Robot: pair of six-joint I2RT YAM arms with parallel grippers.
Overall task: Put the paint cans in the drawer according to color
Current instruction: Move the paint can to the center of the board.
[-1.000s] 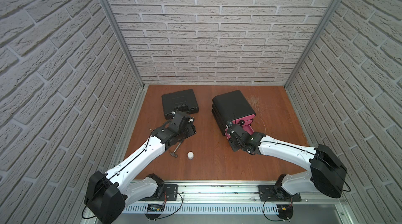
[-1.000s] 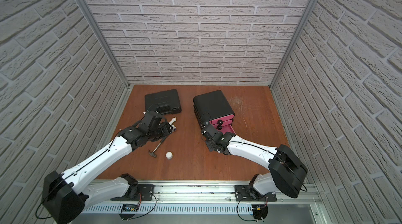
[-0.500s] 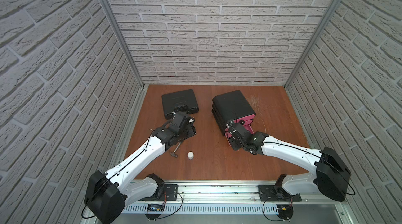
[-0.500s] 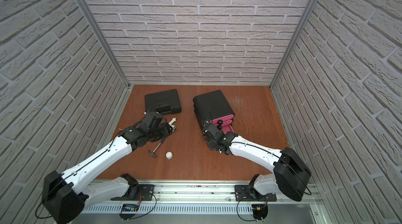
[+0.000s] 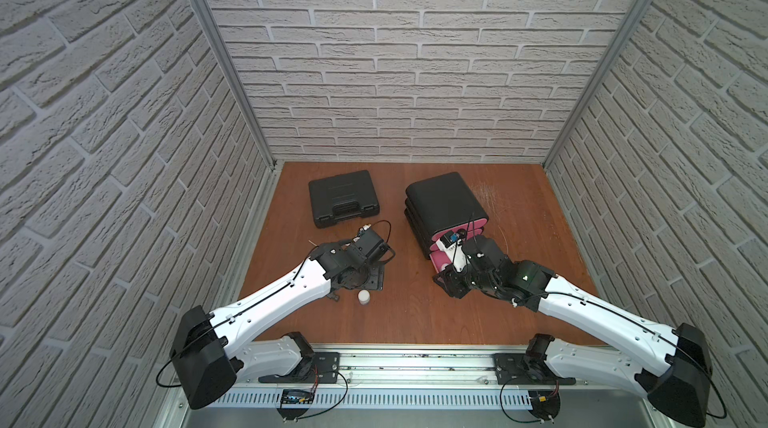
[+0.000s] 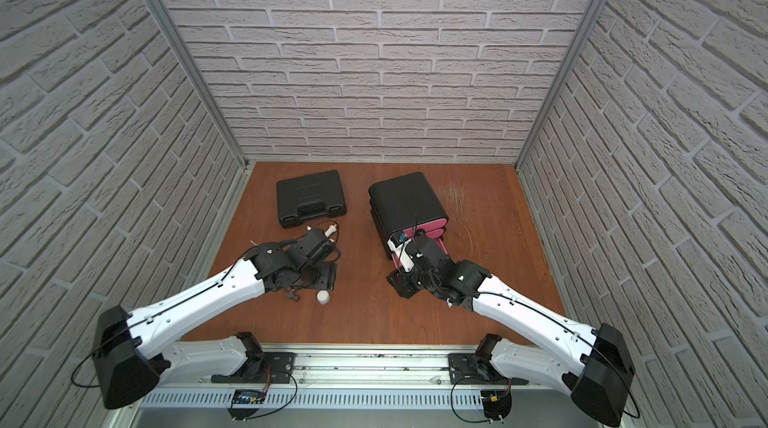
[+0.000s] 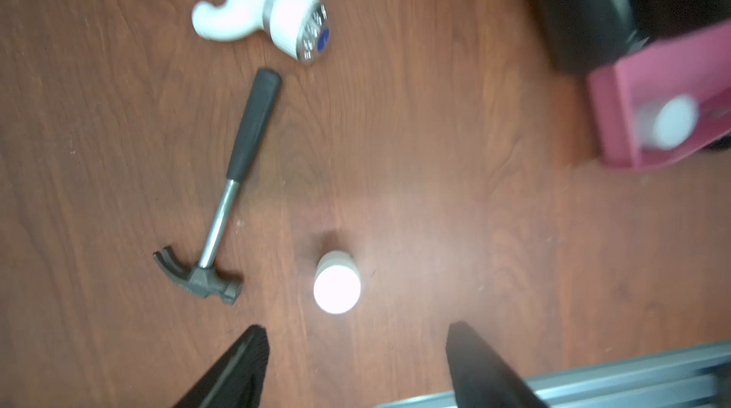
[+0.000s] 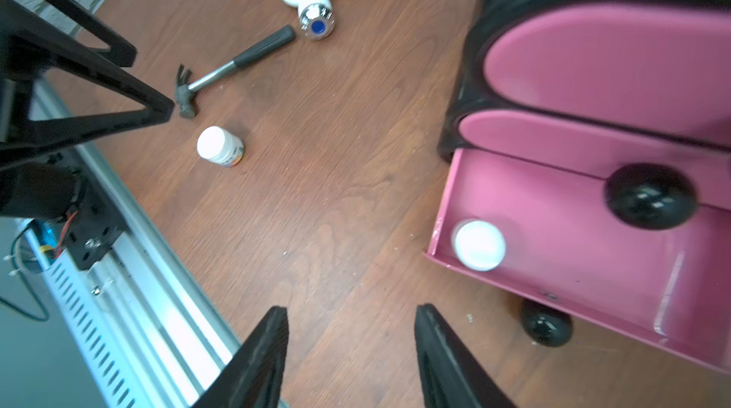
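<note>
Wooden surface (image 5: 415,322) in a top view: drawer chest (image 5: 440,201), loose white paint can (image 5: 364,296). Left wrist view: left hand (image 7: 356,329) open, empty, near the can; closing off-centre could topple it. Right wrist view: right hand (image 8: 352,311) open, empty, by the pulled-out drawer (image 8: 573,267).

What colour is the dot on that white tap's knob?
The dot is blue, ringed by chrome; clearest in the right wrist view.
</note>
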